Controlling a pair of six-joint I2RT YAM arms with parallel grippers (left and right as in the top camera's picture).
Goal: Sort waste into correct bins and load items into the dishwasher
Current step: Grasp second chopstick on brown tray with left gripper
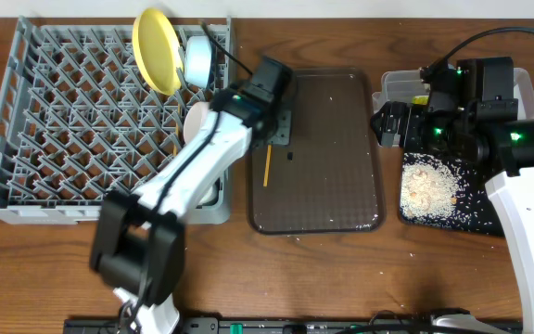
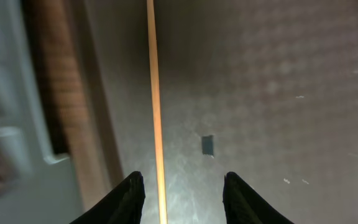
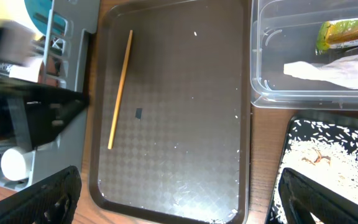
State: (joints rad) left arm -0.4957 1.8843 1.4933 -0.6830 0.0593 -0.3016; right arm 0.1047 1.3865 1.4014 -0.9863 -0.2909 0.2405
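Your left end effector [image 2: 183,186] hangs low over the dark brown serving tray [image 1: 341,195] at the middle of the worktop [image 1: 341,278]. Its fingers stand partly apart and grip nothing. A single wooden chopstick [image 2: 153,93] lies flat on the tray below the fingers and, as far as the wrist view shows, not pinched. Seen from overhead, it lies near the tray's 9 o'clock edge, pointing roughly 12 to 6.

Your right end effector [image 3: 180,180] hovers at the tray's 3 o'clock side, spread wide and empty.

At 9 o'clock on the worktop sits the grey dish rack [image 1: 63,121]. The yellow plate [image 1: 156,51] stands on edge at the rack's 1 o'clock corner, with the light blue bowl [image 1: 199,57] just beside it. A small pale cup [image 1: 196,119] sits at the rack's 3 o'clock wall, partly hidden by your left arm.

At 2 o'clock the clear tub [image 3: 260,93] holds the green-and-orange wrapper [image 3: 347,31] and the crumpled white paper [image 3: 334,71]. Just toward 6 o'clock from it, the black tray [image 3: 288,155] carries the rice scraps [image 3: 328,155], and stray grains dot the serving tray.
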